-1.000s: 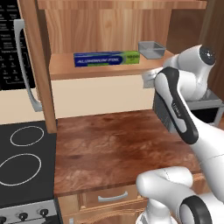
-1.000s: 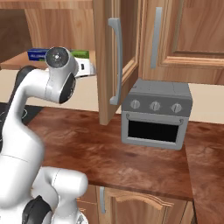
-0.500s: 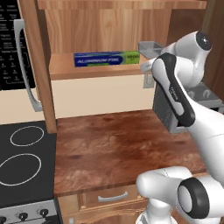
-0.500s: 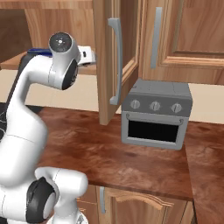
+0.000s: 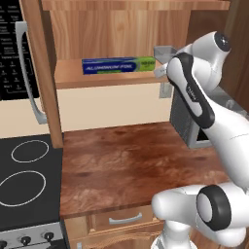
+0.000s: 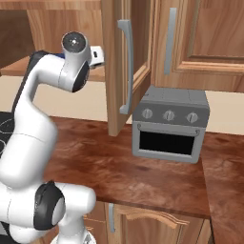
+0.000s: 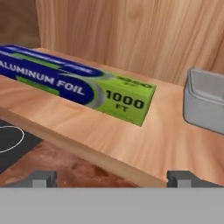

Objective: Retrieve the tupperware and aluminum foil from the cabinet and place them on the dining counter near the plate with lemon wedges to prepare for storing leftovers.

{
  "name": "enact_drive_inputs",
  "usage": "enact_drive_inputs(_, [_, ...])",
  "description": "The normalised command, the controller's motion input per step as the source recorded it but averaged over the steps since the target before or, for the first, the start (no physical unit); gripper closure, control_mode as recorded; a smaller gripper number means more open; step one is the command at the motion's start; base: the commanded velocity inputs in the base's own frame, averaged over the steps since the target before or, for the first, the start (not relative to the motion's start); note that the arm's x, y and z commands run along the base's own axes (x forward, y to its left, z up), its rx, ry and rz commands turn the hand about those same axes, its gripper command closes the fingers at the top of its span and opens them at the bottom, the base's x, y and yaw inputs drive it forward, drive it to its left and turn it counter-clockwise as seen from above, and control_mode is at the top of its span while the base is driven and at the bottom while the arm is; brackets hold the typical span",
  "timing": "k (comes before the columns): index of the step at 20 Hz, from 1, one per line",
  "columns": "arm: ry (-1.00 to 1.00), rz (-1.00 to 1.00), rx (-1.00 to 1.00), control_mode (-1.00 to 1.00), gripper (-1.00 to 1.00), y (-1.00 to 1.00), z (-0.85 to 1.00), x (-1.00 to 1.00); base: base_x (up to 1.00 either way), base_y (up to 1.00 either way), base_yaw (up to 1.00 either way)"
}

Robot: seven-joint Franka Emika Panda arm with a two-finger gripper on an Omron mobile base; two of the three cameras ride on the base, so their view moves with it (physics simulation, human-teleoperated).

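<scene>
arm raised; aluminum foil lies along shelf

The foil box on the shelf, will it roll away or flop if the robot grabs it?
Probably not. The foil box has flat sides and square corners and lies flat on the shelf, so it should slide, not roll. It looks like stiff carton, so likely no flopping. It is long, so gripped near its green end it might tip.
</scene>
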Motion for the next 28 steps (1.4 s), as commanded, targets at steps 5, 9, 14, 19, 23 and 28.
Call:
enact_drive_inputs(5, [0.0, 0.09, 0.0, -1.0, -1.0, 0.0, 0.0, 0.36, 0.0, 0.0, 0.0])
enact_drive_inputs(9, [0.0, 0.07, 0.0, -1.0, -1.0, 0.0, 0.0, 0.34, 0.0, 0.0, 0.0])
enact_drive_inputs(14, [0.0, 0.07, 0.0, -1.0, -1.0, 0.0, 0.0, 0.29, 0.0, 0.0, 0.0])
enact_drive_inputs(19, [0.0, 0.07, 0.0, -1.0, -1.0, 0.0, 0.02, 0.23, 0.0, 0.0, 0.0])
enact_drive_inputs(23, [0.0, 0.06, -0.03, -1.0, -1.0, 0.0, 0.01, 0.12, 0.0, 0.0, 0.0])
enact_drive_inputs(28, [0.0, 0.05, -0.02, -1.0, -1.0, 0.0, 0.01, 0.13, 0.0, 0.0, 0.0])
